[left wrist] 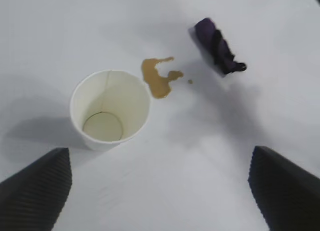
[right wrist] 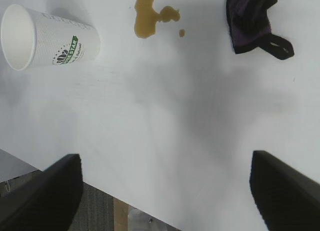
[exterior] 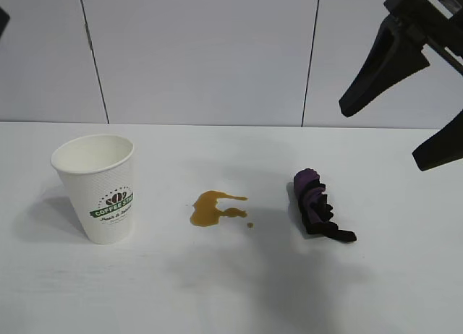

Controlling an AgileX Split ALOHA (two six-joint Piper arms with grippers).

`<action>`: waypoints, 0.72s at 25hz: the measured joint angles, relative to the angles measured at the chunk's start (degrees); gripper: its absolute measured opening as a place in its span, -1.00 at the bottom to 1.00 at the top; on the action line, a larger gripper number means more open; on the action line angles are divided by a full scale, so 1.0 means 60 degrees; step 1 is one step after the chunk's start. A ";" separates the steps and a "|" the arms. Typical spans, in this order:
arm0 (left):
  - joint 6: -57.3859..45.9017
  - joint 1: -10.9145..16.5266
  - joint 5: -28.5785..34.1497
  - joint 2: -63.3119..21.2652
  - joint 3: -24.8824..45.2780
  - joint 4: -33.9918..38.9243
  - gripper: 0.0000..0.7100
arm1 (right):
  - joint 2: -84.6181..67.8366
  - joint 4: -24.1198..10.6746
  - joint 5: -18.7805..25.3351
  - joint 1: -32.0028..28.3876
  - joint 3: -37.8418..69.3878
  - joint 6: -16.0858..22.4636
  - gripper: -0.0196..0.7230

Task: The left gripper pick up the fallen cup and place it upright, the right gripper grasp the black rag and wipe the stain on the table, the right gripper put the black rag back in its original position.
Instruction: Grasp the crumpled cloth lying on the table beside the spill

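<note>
From the outside camera I see only the tips of the right gripper (exterior: 405,106), its 2 tapered black fingers spread apart and empty, cut off by the frame edge. The left gripper (left wrist: 160,191) is almost out of that view; its wrist camera shows 2 ribbed fingers wide apart, holding nothing. The cup (exterior: 98,188) – dimpled white paper – stands upright on the table (exterior: 217,290), apart from both claws. Between it and the ruffled black rag (exterior: 318,206) lies the amber stain (exterior: 213,207).
</note>
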 joint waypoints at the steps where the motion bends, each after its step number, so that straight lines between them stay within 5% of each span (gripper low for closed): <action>1: -0.0159 0.0000 0.0250 -0.0341 0.0000 -0.0115 0.95 | 0.0000 0.0000 0.0000 0.0000 0.0000 -0.0011 0.75; 8: -0.0711 0.0000 0.0667 -0.3574 0.0000 0.0775 0.95 | 0.0000 0.0000 0.0008 0.0000 0.0000 -0.0044 0.75; 18: -0.3103 0.0038 -0.0641 -0.8459 0.0000 0.4140 0.95 | 0.0000 0.0000 0.0008 0.0000 0.0000 -0.0052 0.75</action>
